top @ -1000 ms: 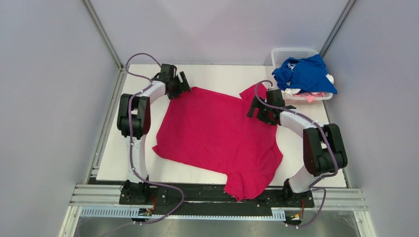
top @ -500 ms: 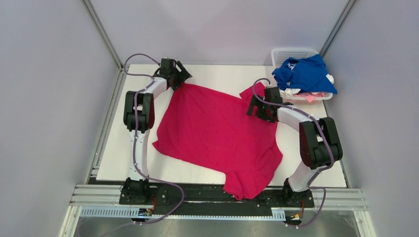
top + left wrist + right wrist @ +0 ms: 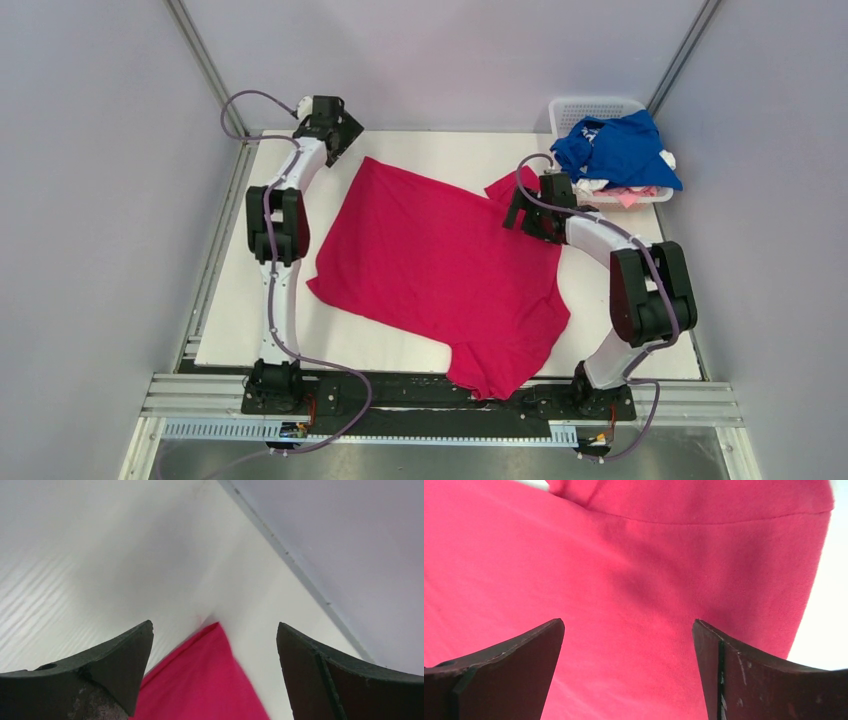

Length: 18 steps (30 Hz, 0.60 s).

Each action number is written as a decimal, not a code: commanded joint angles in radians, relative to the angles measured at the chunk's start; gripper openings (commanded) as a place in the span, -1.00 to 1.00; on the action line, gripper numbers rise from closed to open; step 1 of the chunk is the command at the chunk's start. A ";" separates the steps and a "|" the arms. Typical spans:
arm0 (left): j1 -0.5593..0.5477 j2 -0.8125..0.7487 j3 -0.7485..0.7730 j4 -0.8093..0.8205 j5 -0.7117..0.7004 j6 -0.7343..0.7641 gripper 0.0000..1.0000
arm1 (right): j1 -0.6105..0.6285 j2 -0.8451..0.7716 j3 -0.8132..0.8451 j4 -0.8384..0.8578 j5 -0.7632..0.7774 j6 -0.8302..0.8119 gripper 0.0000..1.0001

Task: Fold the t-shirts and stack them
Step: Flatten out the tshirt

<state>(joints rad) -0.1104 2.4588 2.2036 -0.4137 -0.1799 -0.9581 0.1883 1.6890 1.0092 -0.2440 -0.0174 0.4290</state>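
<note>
Magenta t-shirt (image 3: 440, 270) lies spread out flat across the middle of the white table (image 3: 450, 150), skewed. One pointed corner aims at the far left. A sleeve sticks out at the far right, and the near part hangs over the table's near edge onto the black rail (image 3: 420, 398).

Left gripper (image 3: 335, 130) sits at the far left corner of the table, just beyond the shirt's far-left corner. In the left wrist view its fingers (image 3: 115, 665) are spread wide with nothing between them — the corner tip of the shirt lies on the table below the gap, not pinched.

Right gripper (image 3: 525, 215) is over the shirt's far right side, next to the sleeve. In the right wrist view its fingers (image 3: 519, 665) are spread wide, and red cloth with a seam line fills the view between them — nothing is pinched. Whether the tips touch the cloth cannot be told.

White lattice basket (image 3: 590, 105) stands at the far right corner. A royal blue t-shirt (image 3: 615, 148) is bunched on top of it, and bits of white and pink cloth (image 3: 625, 192) show under the blue at the basket's near rim.
</note>
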 commanded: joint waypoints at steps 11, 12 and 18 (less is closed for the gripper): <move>-0.137 -0.427 -0.615 0.012 0.339 0.342 1.00 | 0.005 -0.035 0.033 -0.024 -0.044 0.034 1.00; -0.138 -0.422 -0.632 0.027 0.358 0.337 1.00 | 0.012 -0.023 0.043 -0.027 -0.044 0.031 1.00; -0.128 -0.389 -0.712 0.032 0.324 0.313 1.00 | 0.102 0.063 0.096 -0.042 0.009 0.023 1.00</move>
<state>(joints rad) -0.2798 2.0678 1.5246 -0.4107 0.1497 -0.6624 0.2234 1.7031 1.0386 -0.2779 -0.0338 0.4507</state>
